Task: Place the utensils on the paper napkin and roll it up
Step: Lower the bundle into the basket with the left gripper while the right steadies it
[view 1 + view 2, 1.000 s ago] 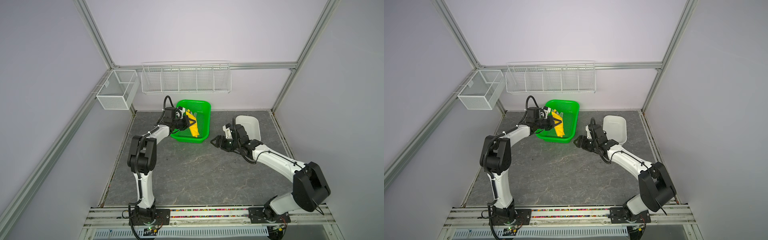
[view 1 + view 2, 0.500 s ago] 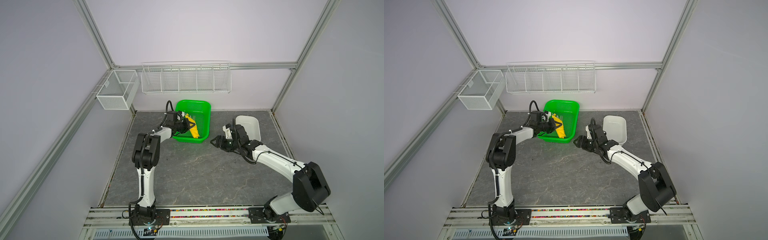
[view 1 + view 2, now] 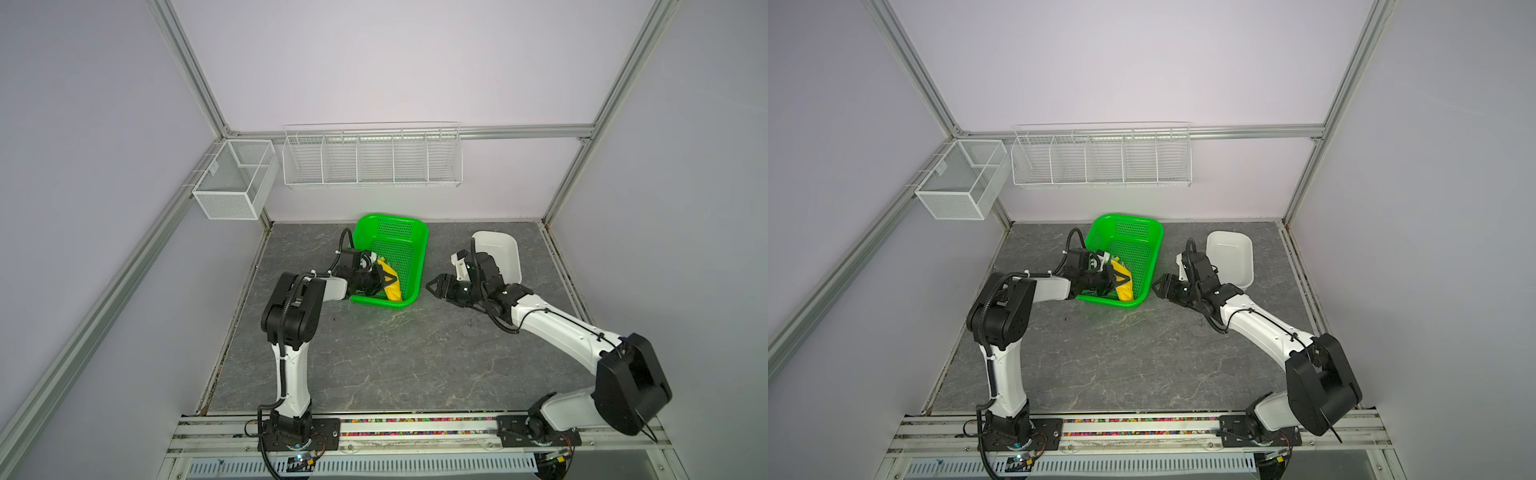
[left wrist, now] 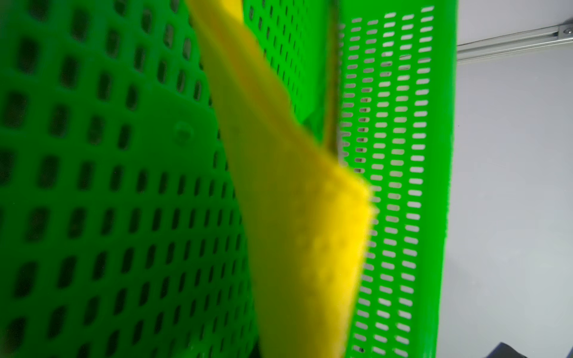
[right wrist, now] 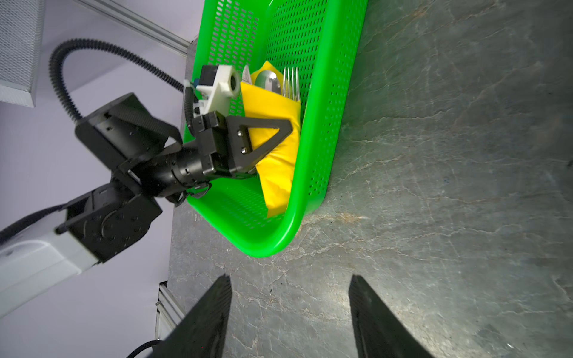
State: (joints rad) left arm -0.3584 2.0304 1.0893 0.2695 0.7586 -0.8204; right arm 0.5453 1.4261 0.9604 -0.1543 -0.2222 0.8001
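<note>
The napkin [image 5: 276,155], rolled around the utensils [image 5: 288,83], is held low in the basket [image 3: 420,253] by the left gripper [image 3: 379,280], which is closed on it. It has been lowered within the last second, so the task is judged nearly done. The right gripper [image 3: 432,286] is held open and empty beside the basket.

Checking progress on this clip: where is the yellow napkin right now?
In both top views the paper napkin sits inside the green basket at the rear middle of the table, near the basket's front rim, held by the left gripper.
</note>
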